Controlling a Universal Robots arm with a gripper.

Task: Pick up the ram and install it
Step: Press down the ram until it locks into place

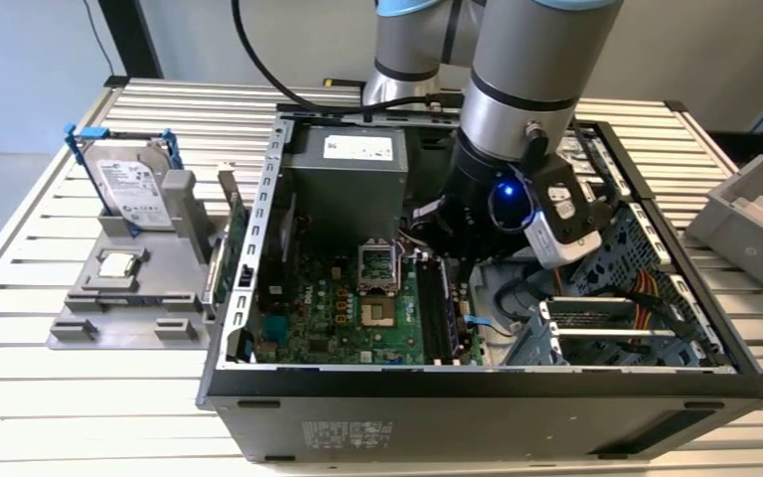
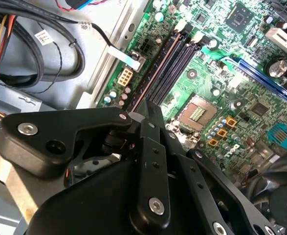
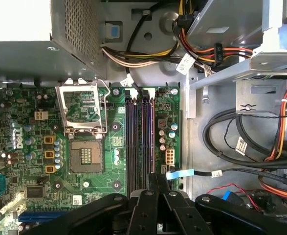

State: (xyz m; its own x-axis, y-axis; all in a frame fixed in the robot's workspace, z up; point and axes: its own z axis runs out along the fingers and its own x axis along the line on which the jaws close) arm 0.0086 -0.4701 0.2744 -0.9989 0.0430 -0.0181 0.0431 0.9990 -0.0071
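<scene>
The open computer case [image 1: 488,388] sits on the slatted table [image 1: 76,397]. At the exterior view's left, a holder [image 1: 123,298] carries the hard drive [image 1: 132,189] and processor chip [image 1: 118,264].

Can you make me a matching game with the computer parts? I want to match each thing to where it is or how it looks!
Things:
1. hard drive
2. chip
3. gripper
4. socket

Places or states:
A. over the memory slots
B. lying flat on the grey holder
C. empty, with its lid up
D. standing on edge in the grey holder

Pairs: 1-D, 2-B, 3-A, 4-C
</scene>
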